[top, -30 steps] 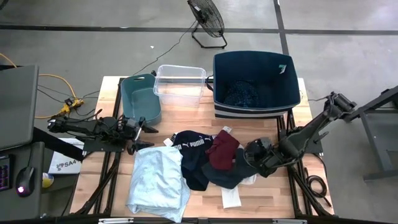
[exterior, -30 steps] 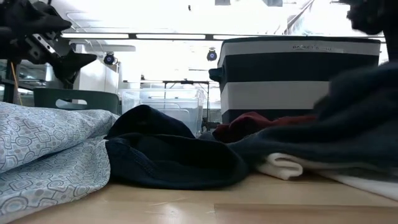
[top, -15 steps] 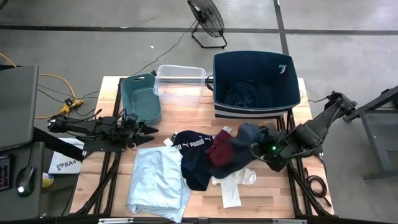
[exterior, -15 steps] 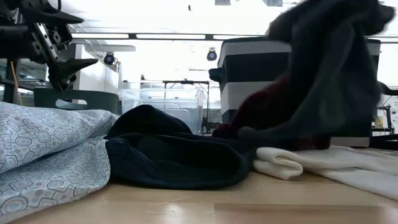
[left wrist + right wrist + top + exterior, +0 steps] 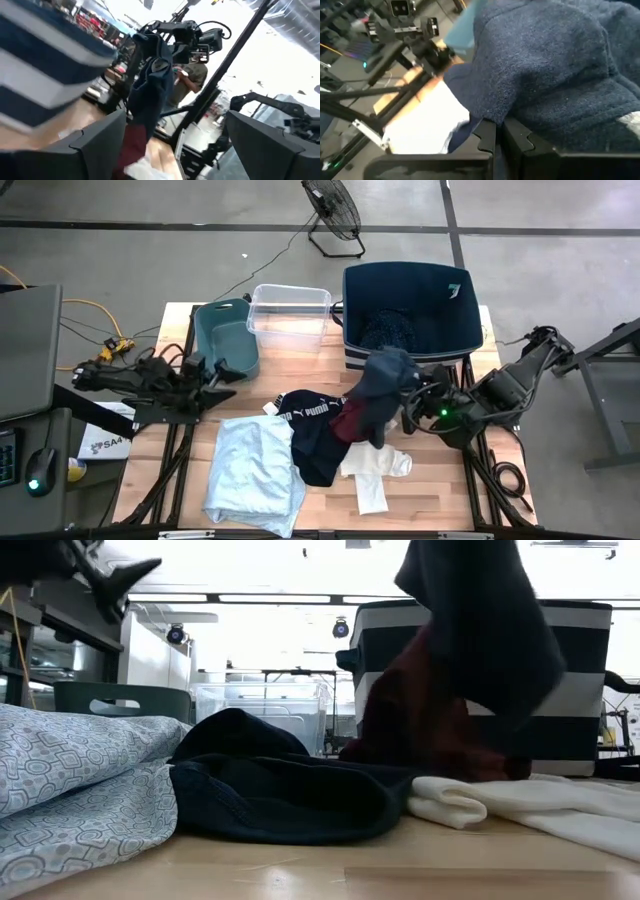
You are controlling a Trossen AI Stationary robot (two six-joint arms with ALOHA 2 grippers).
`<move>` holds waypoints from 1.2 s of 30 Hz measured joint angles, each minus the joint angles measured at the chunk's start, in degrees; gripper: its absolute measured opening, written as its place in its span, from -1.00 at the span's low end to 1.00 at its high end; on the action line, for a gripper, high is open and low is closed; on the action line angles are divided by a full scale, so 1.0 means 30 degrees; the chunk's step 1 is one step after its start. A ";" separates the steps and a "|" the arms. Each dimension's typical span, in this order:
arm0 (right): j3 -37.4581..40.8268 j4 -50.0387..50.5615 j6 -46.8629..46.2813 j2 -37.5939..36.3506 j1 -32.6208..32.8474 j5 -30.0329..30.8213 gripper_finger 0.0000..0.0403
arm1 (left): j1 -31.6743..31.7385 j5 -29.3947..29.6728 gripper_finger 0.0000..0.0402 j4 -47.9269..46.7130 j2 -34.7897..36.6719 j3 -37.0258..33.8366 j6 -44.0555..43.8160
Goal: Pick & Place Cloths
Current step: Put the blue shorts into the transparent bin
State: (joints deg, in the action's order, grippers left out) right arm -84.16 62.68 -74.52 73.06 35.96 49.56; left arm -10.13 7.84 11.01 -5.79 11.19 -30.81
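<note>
1. Progress looks early to middle. One dark dotted cloth (image 5: 388,332) already lies inside the big navy bin (image 5: 405,280) at the upper right of the high view, and one more piece is on its way there.

2. In the high view the right gripper (image 5: 412,402) is at the right of centre, just below the navy bin. Its fingers are pressed together on a dark blue cloth (image 5: 385,385), which hangs from them above the surface (image 5: 320,370). A maroon cloth (image 5: 350,420) is lifted partly with it; I cannot tell if it is also pinched or only caught in the blue one.

3. The hanging blue cloth has its long axis close to vertical in the low view, with the pinched end up at the top of the frame and the loose end pointing down toward the surface.

4. Still on the surface, at the lower centre of the high view: a pale-blue cloth (image 5: 255,470), a black cloth with PUMA letters (image 5: 310,425) and a white cloth (image 5: 375,470). The teal bin (image 5: 228,338) and the clear bin (image 5: 290,315) seem to hold nothing.

5. The left gripper (image 5: 215,377) is rising at the left of the frame beside the teal bin, its fingers spread wide and holding nothing.
</note>
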 joint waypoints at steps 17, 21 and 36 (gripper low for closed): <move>0.0000 -0.8805 0.7901 0.0000 -0.3853 0.1487 -0.98 | 0.0000 0.0297 0.68 -0.0014 -1.1624 0.9397 0.7829; 0.0000 -0.9443 0.7936 0.0000 -0.4621 0.1442 -0.98 | 0.0000 0.0300 0.68 -0.0018 -1.4137 1.1458 0.9791; 0.0007 -1.4049 1.0753 0.0000 -0.6828 -0.1119 -0.98 | 0.0000 0.4805 0.68 -0.0161 -2.2064 1.7320 1.3141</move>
State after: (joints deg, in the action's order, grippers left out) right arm -84.14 20.53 -42.27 73.06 15.48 46.20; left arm -10.13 22.26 10.52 -71.98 63.15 8.61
